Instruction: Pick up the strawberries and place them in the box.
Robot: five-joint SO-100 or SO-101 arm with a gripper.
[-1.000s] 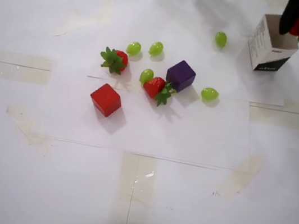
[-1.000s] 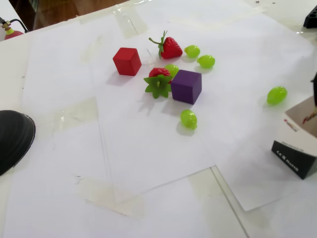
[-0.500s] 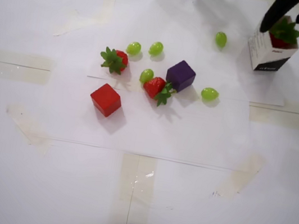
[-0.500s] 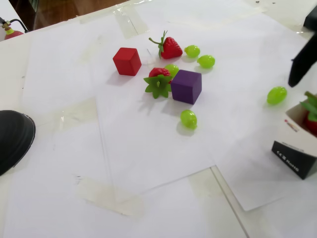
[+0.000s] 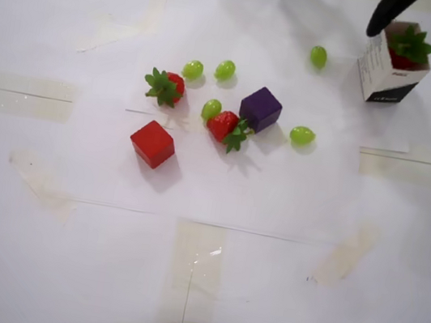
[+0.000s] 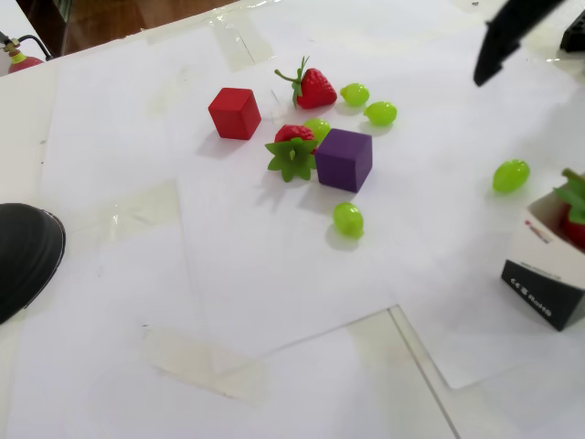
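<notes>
The black gripper point(image 5: 417, 9) hovered empty above the white box point(image 5: 386, 76) at the top right of the overhead view, its two dark fingers spread wide apart with nothing between them. Directly beneath it, one strawberry point(image 5: 406, 51) sat inside the box's square mouth, green leafy top poking up above the rim. In the fixed view only one dark fingertip point(image 6: 498, 44) showed at the upper right, well above the box point(image 6: 547, 265), which was cut off by the right edge.

Two strawberries were not yet boxed, both well apart from the gripper, toward the middle of the white paper. One point(image 5: 165, 86) lay beside a pair of green grapes point(image 5: 209, 69). The other point(image 5: 227, 127) was touching or nearly touching the purple cube point(image 5: 261, 108), with a third grape point(image 5: 211, 109) just beside it on its other side. A red cube point(image 5: 153, 143) sat farther off still. Two more grapes lay closer to the gripper, one point(image 5: 318, 56) near the box and one point(image 5: 302, 135) by the purple cube.

The likeliest trouble looked to be the crowded strawberry: open fingers descending there could catch the purple cube or the grape and shove the fruit aside, or close on the wrong object. The light carton could also tip if a finger clipped its rim on a later drop.
</notes>
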